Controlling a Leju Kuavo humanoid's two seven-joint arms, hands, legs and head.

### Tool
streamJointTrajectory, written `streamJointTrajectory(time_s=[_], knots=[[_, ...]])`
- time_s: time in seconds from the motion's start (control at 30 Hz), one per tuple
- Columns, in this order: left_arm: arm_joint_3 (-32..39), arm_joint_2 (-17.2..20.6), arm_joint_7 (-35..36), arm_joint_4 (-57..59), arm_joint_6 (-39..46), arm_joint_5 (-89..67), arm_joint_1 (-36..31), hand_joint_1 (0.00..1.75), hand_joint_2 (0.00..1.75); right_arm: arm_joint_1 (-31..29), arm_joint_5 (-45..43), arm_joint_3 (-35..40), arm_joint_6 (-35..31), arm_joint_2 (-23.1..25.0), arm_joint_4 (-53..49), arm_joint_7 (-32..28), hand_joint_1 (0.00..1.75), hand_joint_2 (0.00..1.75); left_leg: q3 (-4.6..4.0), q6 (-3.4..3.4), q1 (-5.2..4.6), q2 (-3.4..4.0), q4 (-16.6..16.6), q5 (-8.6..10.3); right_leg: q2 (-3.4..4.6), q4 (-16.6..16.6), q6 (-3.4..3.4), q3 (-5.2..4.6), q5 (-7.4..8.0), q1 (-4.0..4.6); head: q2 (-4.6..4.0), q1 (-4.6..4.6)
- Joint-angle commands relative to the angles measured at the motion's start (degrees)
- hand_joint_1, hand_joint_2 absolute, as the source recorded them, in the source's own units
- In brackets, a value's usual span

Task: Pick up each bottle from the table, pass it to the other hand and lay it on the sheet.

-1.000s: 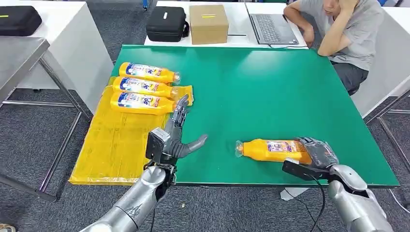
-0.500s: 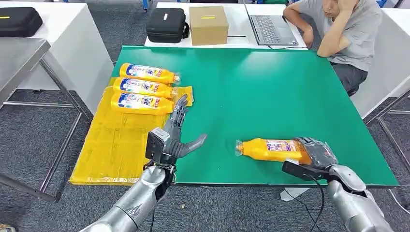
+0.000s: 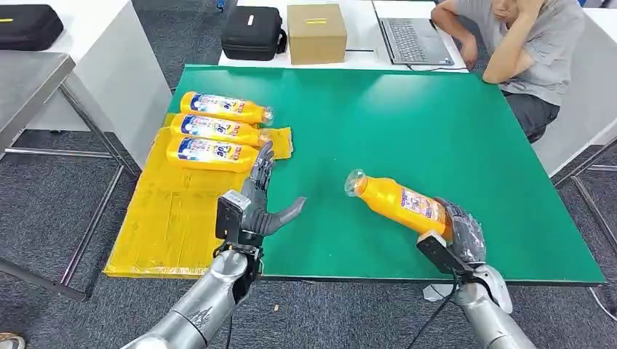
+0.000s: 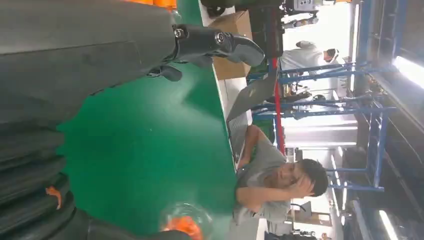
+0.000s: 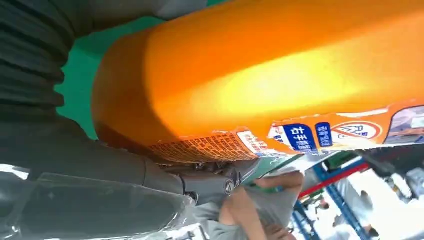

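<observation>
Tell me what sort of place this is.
Probably a robotics lab or test workshop: a green-topped table for bottle trials, a person at a laptop beside it, and blue metal racking behind.

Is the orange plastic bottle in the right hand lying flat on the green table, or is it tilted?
Tilted. The right hand grips the orange plastic bottle at its base, with its capped end raised above the green table.

Silver arms, dark grey hands point(image 3: 260, 207)
</observation>
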Motion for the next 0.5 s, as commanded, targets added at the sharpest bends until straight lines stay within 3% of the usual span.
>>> streamJointTrajectory(time_s=[0.03,0.33,0.43,0.5], knots=[[1.2,-0.2,0.2,2.3,0.2,0.3,-1.1,0.0,1.75,1.3,-6.0,1.2,-2.0,1.9,-3.3,-0.1,1.75,1.75,0.17,-0.1,0.03,0.06,0.0,-0.13,0.02,0.0,-0.09,0.17,-0.1,0.04,0.0,0.02],[1.2,-2.4,0.2,6.7,0.2,1.7,-1.8,0.0,1.75,6.3,-13.8,3.6,-9.7,3.3,-11.6,-0.1,1.75,1.75,0.04,-0.07,0.03,0.0,0.0,-0.1,-0.07,0.0,-0.08,0.03,-0.07,0.05,0.0,0.0],[1.3,-4.0,1.7,9.5,-4.1,5.9,-2.4,0.0,1.75,7.3,-15.9,5.7,-12.5,6.2,-16.6,-0.1,1.75,1.75,0.13,-0.1,0.02,0.06,0.0,-0.15,-0.03,0.0,-0.1,0.09,-0.11,0.04,0.0,0.02],[0.1,-4.0,3.2,9.2,-4.5,7.9,-2.1,0.0,1.75,8.1,-13.7,3.0,-12.5,8.7,-20.2,-0.1,1.75,1.75,-0.04,-0.06,0.02,0.12,0.0,-0.09,0.04,0.0,-0.06,-0.09,-0.02,0.04,0.0,0.0]])
